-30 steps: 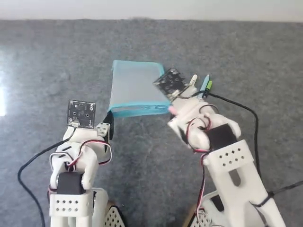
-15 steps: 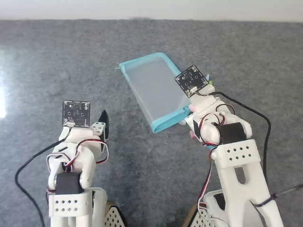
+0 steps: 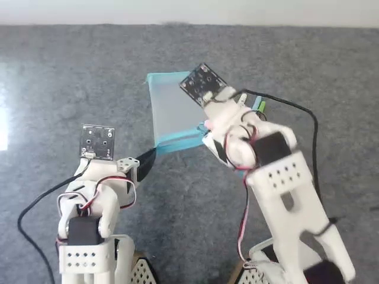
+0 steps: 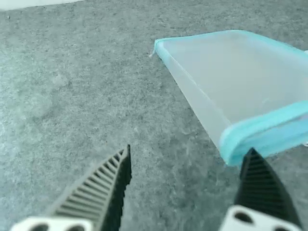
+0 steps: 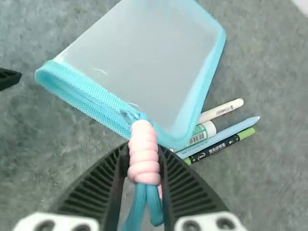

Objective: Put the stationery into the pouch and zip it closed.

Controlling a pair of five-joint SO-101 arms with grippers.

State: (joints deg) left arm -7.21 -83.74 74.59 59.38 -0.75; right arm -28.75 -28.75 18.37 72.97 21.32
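Your right pincer (image 5: 143,153) is clamped on the pink zipper pull (image 5: 143,138) of the pouch (image 3: 172,109), upper centre in the high view. Your left pincer (image 4: 188,154) is spread wide by its corner. Pens (image 5: 226,135) lie beside the pouch on the bench (image 3: 71,71).

Grey speckled, felt-like surface (image 3: 71,77) runs back to a pale strip (image 3: 189,10) along the far edge. There is a bright glare patch (image 3: 3,127) at the left edge of the high view. A translucent pouch (image 3: 172,106) with teal trim rests on the surface, in the far middle part. Its zip end does not sit flat. Just beside one long side of the pouch lie four pens (image 3: 259,105) in a tight row: white pen (image 5: 222,109), white-and-green stick (image 5: 202,132), blue pen (image 5: 233,129), black-and-green pen (image 5: 221,143). One end of each but the last is hidden by the pouch edge.
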